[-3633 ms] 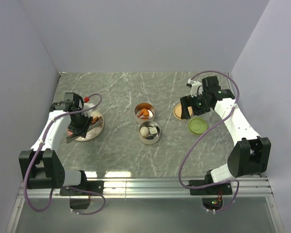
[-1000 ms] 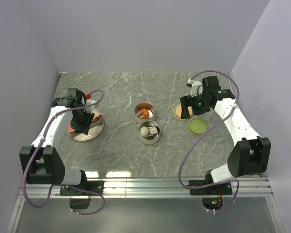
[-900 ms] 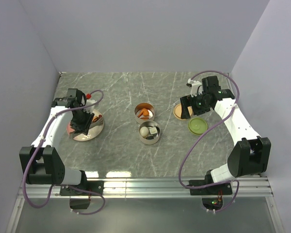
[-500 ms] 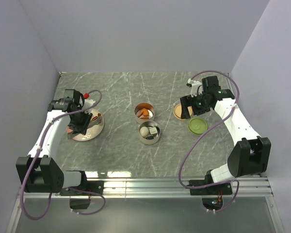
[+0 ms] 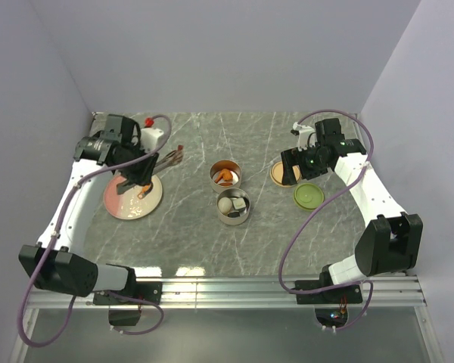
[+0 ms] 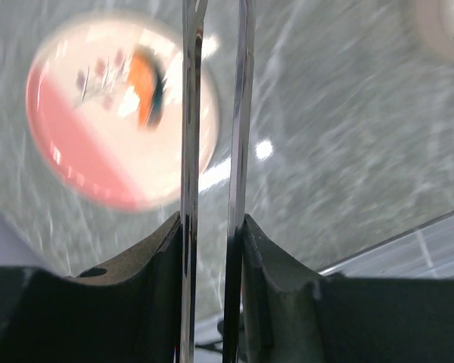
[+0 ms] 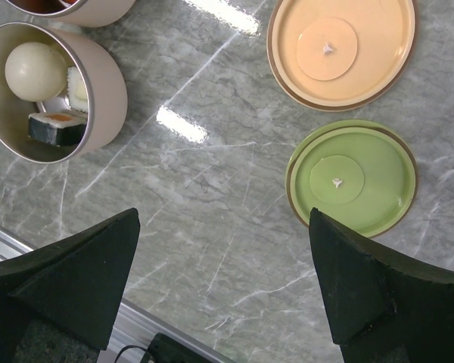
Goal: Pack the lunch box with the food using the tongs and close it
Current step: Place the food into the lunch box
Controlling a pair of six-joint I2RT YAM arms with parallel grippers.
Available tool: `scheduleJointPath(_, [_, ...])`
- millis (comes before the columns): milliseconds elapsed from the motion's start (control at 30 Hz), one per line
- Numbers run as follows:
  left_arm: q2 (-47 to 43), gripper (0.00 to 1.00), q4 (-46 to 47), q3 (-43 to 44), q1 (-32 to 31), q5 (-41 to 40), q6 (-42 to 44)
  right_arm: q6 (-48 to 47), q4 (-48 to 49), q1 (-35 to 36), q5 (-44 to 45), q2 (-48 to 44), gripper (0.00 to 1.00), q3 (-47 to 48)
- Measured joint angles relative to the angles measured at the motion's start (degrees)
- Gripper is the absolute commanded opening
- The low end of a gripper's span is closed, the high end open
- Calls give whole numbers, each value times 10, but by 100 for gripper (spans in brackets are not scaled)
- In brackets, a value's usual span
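My left gripper (image 5: 140, 172) (image 6: 212, 227) is shut on the tongs (image 5: 163, 159) (image 6: 189, 113). Their two slim arms run up between the fingers, and the tips are cut off in the left wrist view. From above, the tongs point right, towards the tins, with a small dark-red bit at their tips. Whether that bit is gripped I cannot tell. One tin (image 5: 226, 175) holds orange chunks. The other tin (image 5: 233, 206) (image 7: 98, 83) holds a whitish ball (image 7: 35, 69) and a dark-and-white piece (image 7: 57, 126). My right gripper (image 5: 299, 162) (image 7: 223, 302) is open above the orange lid (image 7: 340, 49) and the green lid (image 7: 352, 178).
A pink plate (image 5: 121, 203) (image 6: 76, 151) lies at the left with an orange piece (image 5: 144, 189) (image 6: 142, 79) on it, below and left of the tongs. The grey walls stand close on both sides. A metal rail runs along the table's near edge.
My left arm has risen off the plate and swung back and to the right, so the tongs now point towards the tins. The right arm has not moved.
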Motion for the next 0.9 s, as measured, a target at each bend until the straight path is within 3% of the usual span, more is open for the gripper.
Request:
scheduleJointPath(400, [144,19,11,107,-151,63,-17,0,1,0,0,0,100,0])
scheduleJointPath(767, [172,23,13,107,-175,65,-27,0,1,0,3,0,100,0])
scheduleJointPath(900, [183,29,14,106,-175,56,-31,0,1,0,3,0,100,0])
